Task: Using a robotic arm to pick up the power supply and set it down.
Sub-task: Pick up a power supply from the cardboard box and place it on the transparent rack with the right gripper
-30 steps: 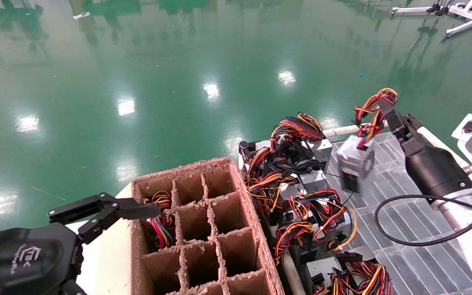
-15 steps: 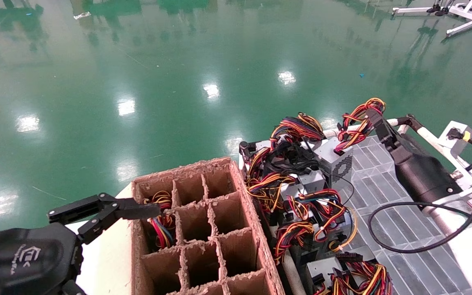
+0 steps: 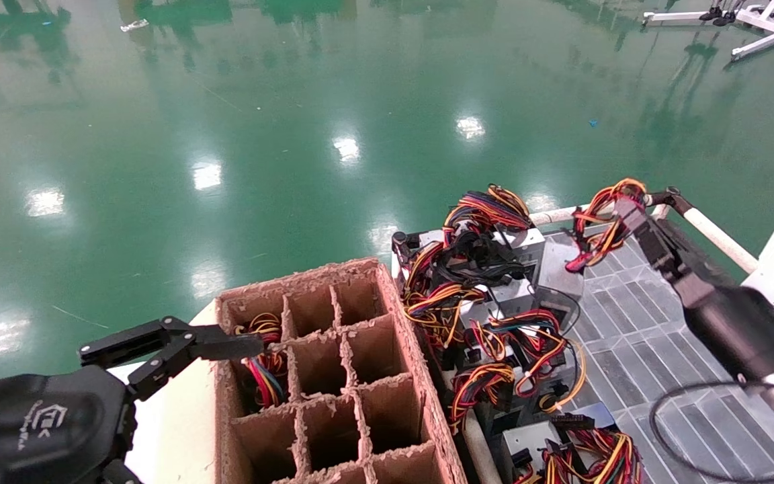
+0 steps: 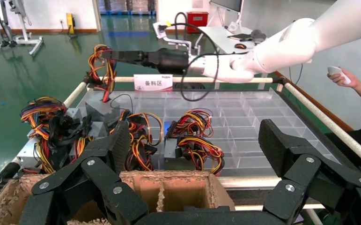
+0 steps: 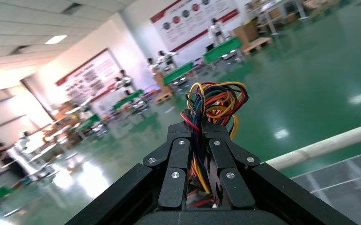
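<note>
The right end effector (image 3: pixel 619 212) is clenched on the wire bundle (image 5: pixel 214 101) of the power supply (image 3: pixel 557 272), its two black fingers (image 5: pixel 176 161) pinched together with red, yellow and orange wires squeezed up between them and fanning out past the tips in the right wrist view. In the head view the grey box hangs from that bundle at about 8 o'clock of the fingertips, tilted, its lower edge close to or resting against the other supplies (image 3: pixel 494 316) heaped along the near-left side of the clear gridded tray (image 3: pixel 635 336); whether it touches them I cannot tell. So the grip is on the wires, not the casing, and the box's long axis slopes down and away from the fingers toward the pile. My judgement is that setting it down turns on this offset: the box will land to the 8 o'clock side of wherever the fingers stop, and being hung by wires it may swing or tip. The right arm (image 4: pixel 281 47) is plainly the nearer and is the one at work. The left end effector (image 3: pixel 179 346) sits parked at the far-left edge of the cardboard divider box (image 3: pixel 333 376) on the bench, fingers spread apart and holding nothing.
</note>
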Available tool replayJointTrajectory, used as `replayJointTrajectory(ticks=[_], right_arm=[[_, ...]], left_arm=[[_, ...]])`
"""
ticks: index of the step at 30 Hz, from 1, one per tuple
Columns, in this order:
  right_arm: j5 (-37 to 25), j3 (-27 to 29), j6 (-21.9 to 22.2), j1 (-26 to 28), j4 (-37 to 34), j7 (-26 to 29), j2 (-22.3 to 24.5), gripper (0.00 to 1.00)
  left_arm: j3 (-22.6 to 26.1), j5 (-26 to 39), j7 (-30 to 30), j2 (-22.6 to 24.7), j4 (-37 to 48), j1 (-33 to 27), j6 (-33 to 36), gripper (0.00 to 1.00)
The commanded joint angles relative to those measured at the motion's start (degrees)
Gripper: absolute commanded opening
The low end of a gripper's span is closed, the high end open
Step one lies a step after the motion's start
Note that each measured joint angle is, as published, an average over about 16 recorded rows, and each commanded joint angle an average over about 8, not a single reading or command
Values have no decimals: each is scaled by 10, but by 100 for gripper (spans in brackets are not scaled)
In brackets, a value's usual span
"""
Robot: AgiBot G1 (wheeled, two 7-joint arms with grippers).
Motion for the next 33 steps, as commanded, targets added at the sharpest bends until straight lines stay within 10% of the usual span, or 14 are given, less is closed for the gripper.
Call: replayJointTrajectory(ticks=[1,15,24,33], right_arm=[[1,1,-22,-10,1,5,5,0],[-31,-22,-29,-20,-3,-3,25,0],[-44,-31,4,-12,-10,-9,19,100],[-45,-32,8,-11,-11,-9,19,100]], left_arm=[[0,0,0,0,0,0,0,100],[0,0,0,0,0,0,0,100],[0,0,0,0,0,0,0,100],[0,0,0,0,0,0,0,100]])
